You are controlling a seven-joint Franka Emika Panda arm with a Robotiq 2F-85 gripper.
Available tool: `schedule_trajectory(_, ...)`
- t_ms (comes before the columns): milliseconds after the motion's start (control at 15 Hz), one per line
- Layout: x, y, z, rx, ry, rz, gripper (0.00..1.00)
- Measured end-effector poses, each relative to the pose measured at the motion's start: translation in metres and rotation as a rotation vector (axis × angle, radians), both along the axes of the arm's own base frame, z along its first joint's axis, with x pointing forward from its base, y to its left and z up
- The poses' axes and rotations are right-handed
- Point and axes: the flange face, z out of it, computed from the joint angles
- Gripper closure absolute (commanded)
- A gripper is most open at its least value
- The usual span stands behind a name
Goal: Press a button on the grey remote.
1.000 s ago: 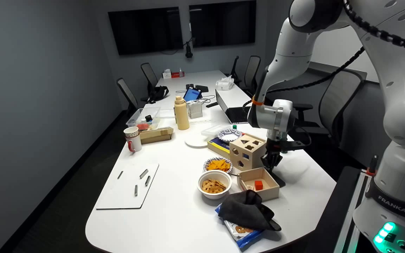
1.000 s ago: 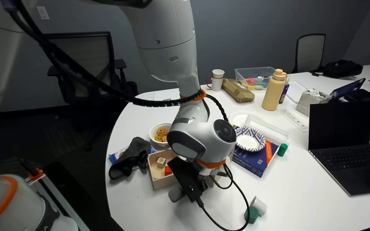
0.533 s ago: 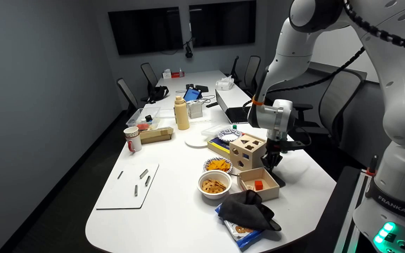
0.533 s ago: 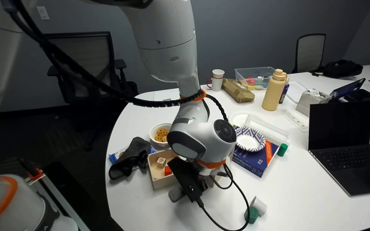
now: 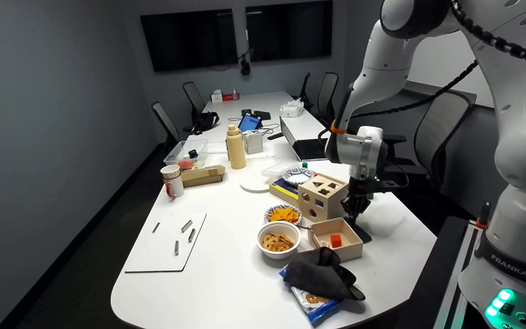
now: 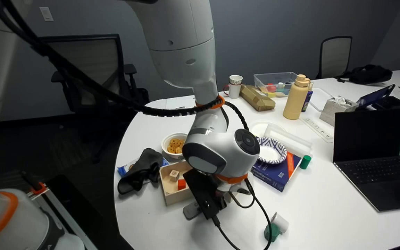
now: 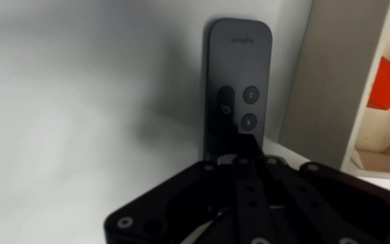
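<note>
The grey remote (image 7: 240,62) lies flat on the white table. Its round buttons marked 1 and 2 and a longer dark button face up in the wrist view. It also shows in both exterior views (image 5: 363,234) (image 6: 191,210), partly covered by the gripper or the wrist parts. My gripper (image 7: 245,144) is shut and empty, pointing down over the remote. Its fingertips cover the part just below the button marked 1. I cannot tell whether they touch it. In an exterior view the gripper (image 5: 353,217) stands over the remote's far end.
An open wooden box (image 5: 336,237) with a red block stands right beside the remote. A wooden shape-sorter cube (image 5: 320,196) stands close to the gripper. A bowl of cookies (image 5: 279,239) and a black cloth (image 6: 141,172) lie nearby. A green block (image 6: 273,232) lies on the table.
The arm and gripper have shifted slightly to the right in both exterior views. A little more of the remote shows in an exterior view. The gripper looks shut throughout.
</note>
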Motion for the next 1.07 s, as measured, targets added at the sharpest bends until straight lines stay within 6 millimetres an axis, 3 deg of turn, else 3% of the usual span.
schedule_trajectory(267,-0.001,0.002,0.028,-0.015,-0.014,-0.014,1.0)
schedule_trajectory(333,-0.001,0.004,0.037,-0.022,-0.017,-0.014,0.9)
schedule_trajectory(400,-0.002,0.006,0.046,-0.029,-0.018,-0.013,0.73)
schedule_trajectory(1067,-0.001,0.055,0.127,-0.123,0.029,0.053,0.01)
